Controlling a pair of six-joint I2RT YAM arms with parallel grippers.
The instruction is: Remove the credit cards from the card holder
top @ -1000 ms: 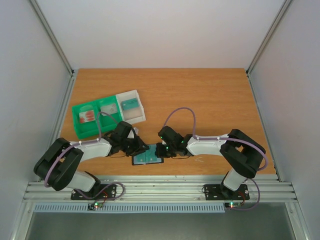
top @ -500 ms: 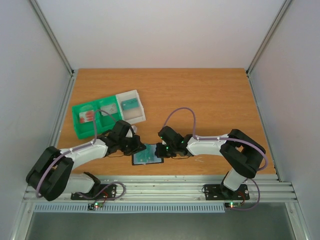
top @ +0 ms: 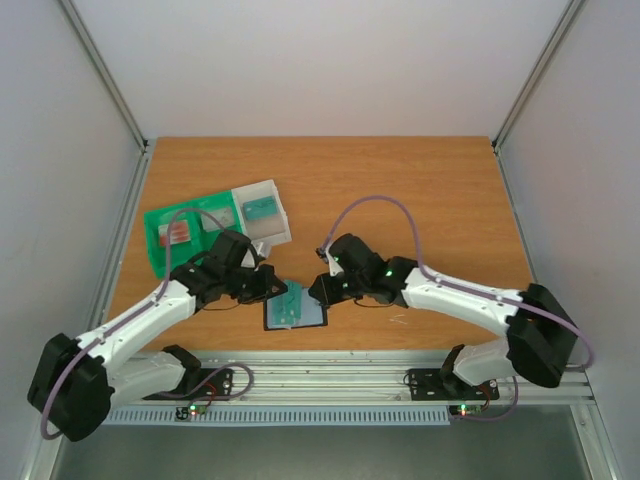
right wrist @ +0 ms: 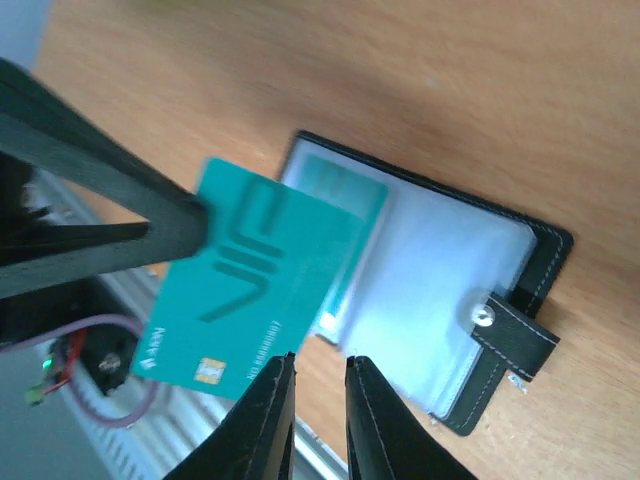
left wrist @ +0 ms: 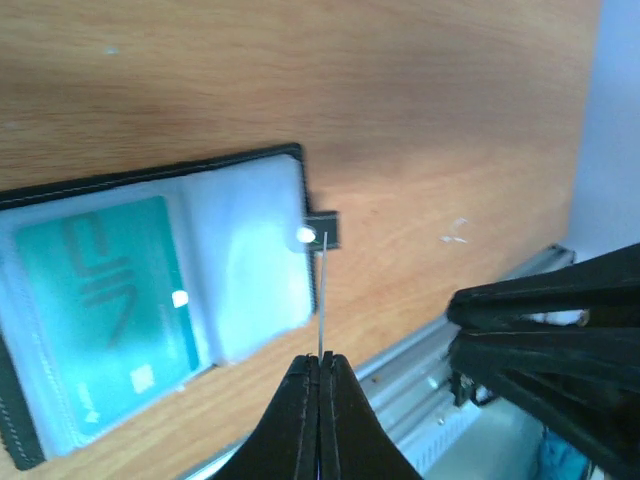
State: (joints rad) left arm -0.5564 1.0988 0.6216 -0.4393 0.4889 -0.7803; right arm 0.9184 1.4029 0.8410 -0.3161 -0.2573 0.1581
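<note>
Two end effectors: low over the near part of the worktop [top: 420,200], tips turned toward each other above the card holder [right wrist: 440,290].
Left end effector [left wrist: 320,358]: clenched on a teal card [right wrist: 255,290], pinched at one edge and held tilted above the holder, clear of its pockets.
Right end effector [right wrist: 312,365]: released, fingers slightly parted with nothing between them, just beside the held card's lower edge.
Card holder: open and flat on the worktop near its front edge, between the two arms; snap tab [right wrist: 515,335] on one outer edge.
Pocketed card [left wrist: 110,300]: teal, inside the pale pocket on the half away from the tab.
Green tray [top: 152,245]: farther back on the left; a whitish red-marked card [top: 177,232] lies in one compartment.
Clear-white box [top: 280,215]: directly beside the tray's right end, with a small teal card [top: 260,208] inside.
</note>
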